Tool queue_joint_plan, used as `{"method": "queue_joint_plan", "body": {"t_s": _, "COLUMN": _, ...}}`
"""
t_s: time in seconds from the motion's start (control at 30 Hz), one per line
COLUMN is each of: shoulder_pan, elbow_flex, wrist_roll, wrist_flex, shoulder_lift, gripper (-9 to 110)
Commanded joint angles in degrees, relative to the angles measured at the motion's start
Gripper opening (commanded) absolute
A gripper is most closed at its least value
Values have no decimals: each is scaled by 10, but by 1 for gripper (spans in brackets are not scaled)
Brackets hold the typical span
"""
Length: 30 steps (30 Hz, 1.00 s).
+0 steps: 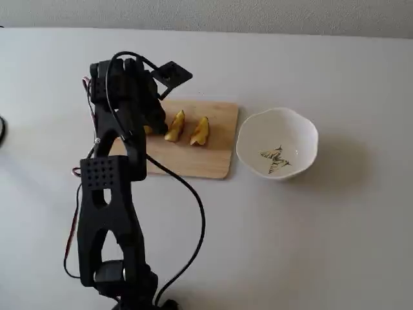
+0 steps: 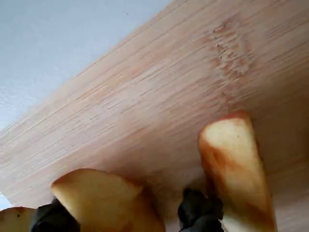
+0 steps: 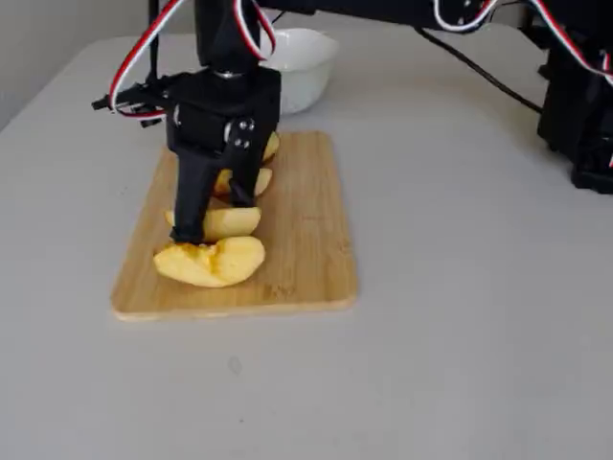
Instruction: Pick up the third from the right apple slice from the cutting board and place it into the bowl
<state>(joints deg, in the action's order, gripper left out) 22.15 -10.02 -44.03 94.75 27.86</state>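
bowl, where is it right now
In a fixed view the bowl sits on the table just right of the cutting board, empty and away from the gripper.

In this fixed view the gripper [image 3: 213,218] stands low over the cutting board [image 3: 306,240], its two black fingers [image 3: 190,206] straddling the apple slice [image 3: 230,223], with a chunkier wedge [image 3: 211,262] nearer the camera and the bowl [image 3: 305,65] behind.

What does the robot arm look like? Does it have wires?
The arm is black plastic, chunky, with a grid of small holes on one part. Black cable loops beside it, plus red and white wires. Its gripper has two black fingers.
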Motion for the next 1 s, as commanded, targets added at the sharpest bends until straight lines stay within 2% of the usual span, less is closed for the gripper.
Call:
{"method": "queue_joint_plan", "body": {"t_s": 0.0, "shoulder_pan": -14, "elbow_flex": 26, "wrist_roll": -4, "wrist_flex": -14, "shoulder_lift": -2, "gripper": 19}}
{"method": "queue_joint_plan", "body": {"t_s": 0.17, "shoulder_pan": -13, "elbow_flex": 26, "wrist_roll": -3, "wrist_flex": -15, "shoulder_lift": -19, "gripper": 1}}
{"method": "queue_joint_plan", "body": {"t_s": 0.3, "shoulder_pan": -6, "elbow_flex": 33, "wrist_roll": 15, "wrist_flex": -11, "shoulder_lift": -21, "gripper": 0}}
{"method": "queue_joint_plan", "body": {"t_s": 0.43, "shoulder_pan": 10, "elbow_flex": 108, "wrist_roll": 73, "wrist_flex": 19, "shoulder_lift": -21, "gripper": 0}}
{"method": "queue_joint_plan", "body": {"t_s": 0.53, "shoulder_pan": 16, "elbow_flex": 174, "wrist_roll": 137, "wrist_flex": 47, "shoulder_lift": 3, "gripper": 0}}
{"method": "queue_joint_plan", "body": {"t_s": 0.7, "shoulder_pan": -25, "elbow_flex": 176, "wrist_roll": 293, "wrist_flex": 64, "shoulder_lift": 132, "gripper": 0}}
{"method": "queue_joint_plan", "body": {"t_s": 0.83, "shoulder_pan": -113, "elbow_flex": 174, "wrist_roll": 443, "wrist_flex": 86, "shoulder_lift": 236, "gripper": 0}}
{"method": "queue_joint_plan", "body": {"t_s": 0.97, "shoulder_pan": -236, "elbow_flex": 170, "wrist_roll": 546, "wrist_flex": 89, "shoulder_lift": 273, "gripper": 0}}
